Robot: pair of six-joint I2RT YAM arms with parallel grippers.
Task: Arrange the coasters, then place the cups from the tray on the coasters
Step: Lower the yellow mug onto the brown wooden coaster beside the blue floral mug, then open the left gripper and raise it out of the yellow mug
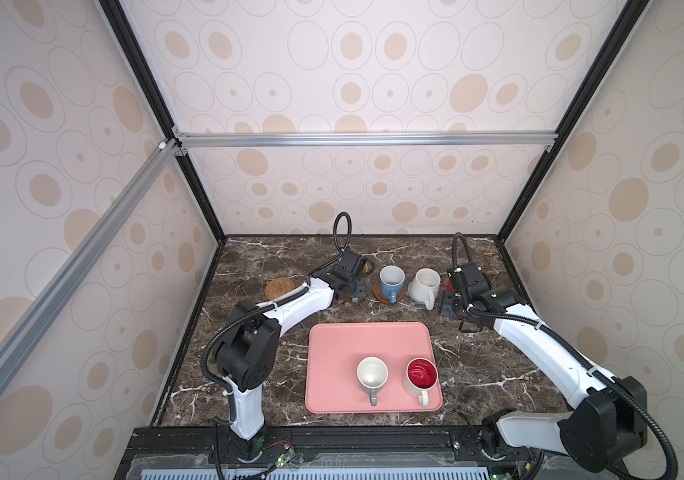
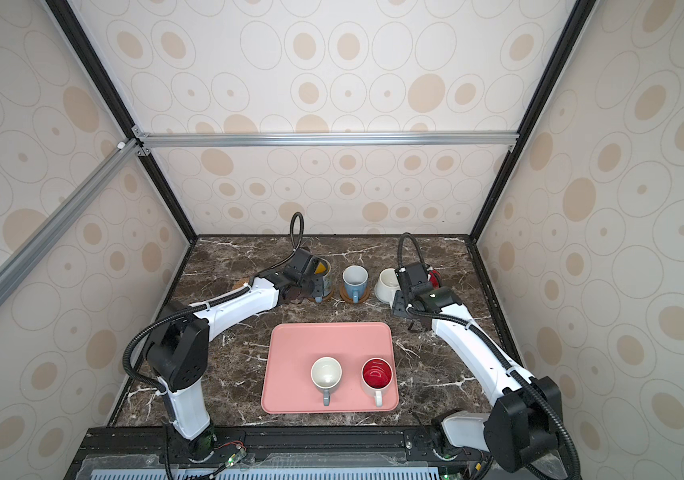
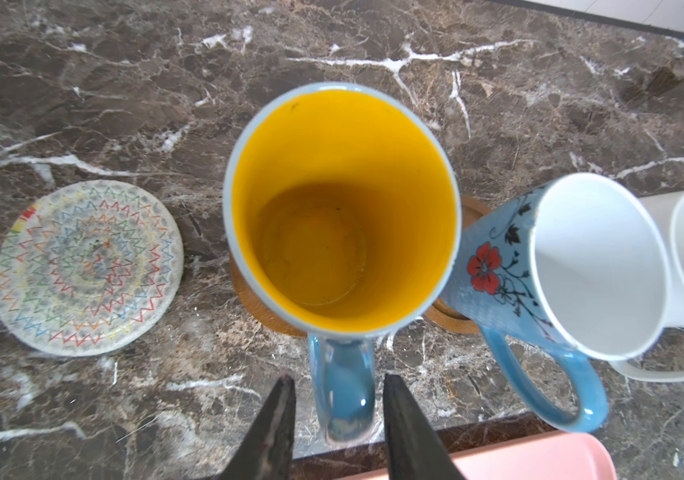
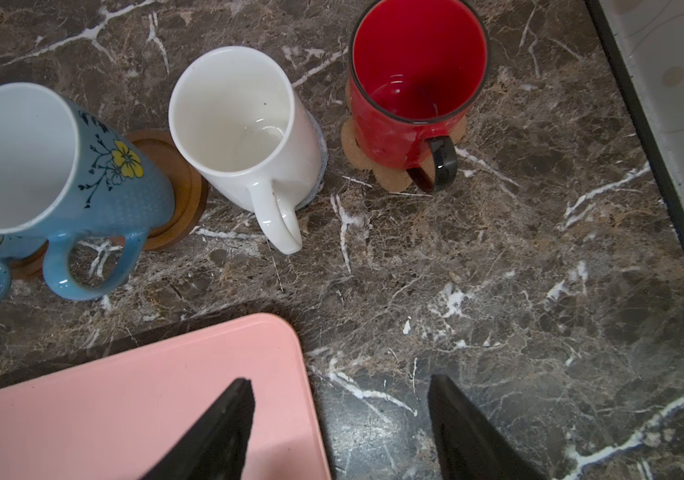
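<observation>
The patterned blue cup with a yellow inside (image 3: 340, 208) stands on a brown ridged coaster (image 3: 249, 291). My left gripper (image 3: 338, 388) is open, its fingers either side of that cup's handle with a gap on each side. To its right in the back row stand the light blue cup (image 1: 391, 282) on a brown disc (image 1: 377, 296), the white cup (image 4: 240, 124) on a grey-blue coaster (image 4: 319, 166), and the red cup (image 4: 411, 83) on a paw-shaped coaster (image 4: 386, 174). My right gripper (image 4: 342, 386) is open and empty over the pink tray's (image 1: 340, 345) far right corner.
On the tray stand a grey cup with a white inside (image 1: 372, 374) and a white cup with a red inside (image 1: 421, 376). A cream woven coaster (image 3: 87, 266) and a rattan coaster (image 1: 280, 287) lie bare at the back left. Walls enclose the marble table.
</observation>
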